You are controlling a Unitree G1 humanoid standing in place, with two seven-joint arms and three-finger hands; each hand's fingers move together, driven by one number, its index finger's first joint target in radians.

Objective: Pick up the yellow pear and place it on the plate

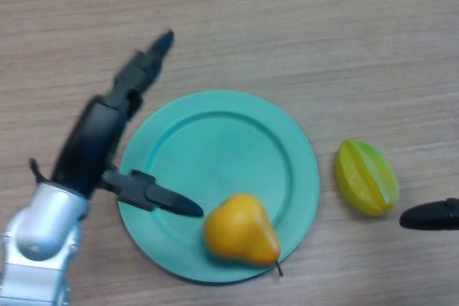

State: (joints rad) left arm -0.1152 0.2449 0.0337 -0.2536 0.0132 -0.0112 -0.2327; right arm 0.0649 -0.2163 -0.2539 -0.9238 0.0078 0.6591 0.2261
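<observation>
Head view. A wooden tabletop (301,26) carries a round teal plate (215,155) near the middle of the near edge. The yellow pear (240,229) lies on the plate at its near rim, with its stem end reaching past the rim toward the near edge of the tabletop.

The left hand (97,141) comes in from the near left corner and sits over the left rim of the plate. Its fingers are straight and spread apart: the upper fingers point toward the far edge of the tabletop, and the thumb points right across the plate, with its tip just beside the pear. The hand grips nothing.

A yellow-green star fruit (366,177) rests on the tabletop to the right of the plate, apart from its rim.

The right hand (430,215) shows only as a dark tip at the right edge, near the star fruit. Whether its fingers are apart or together cannot be told.
</observation>
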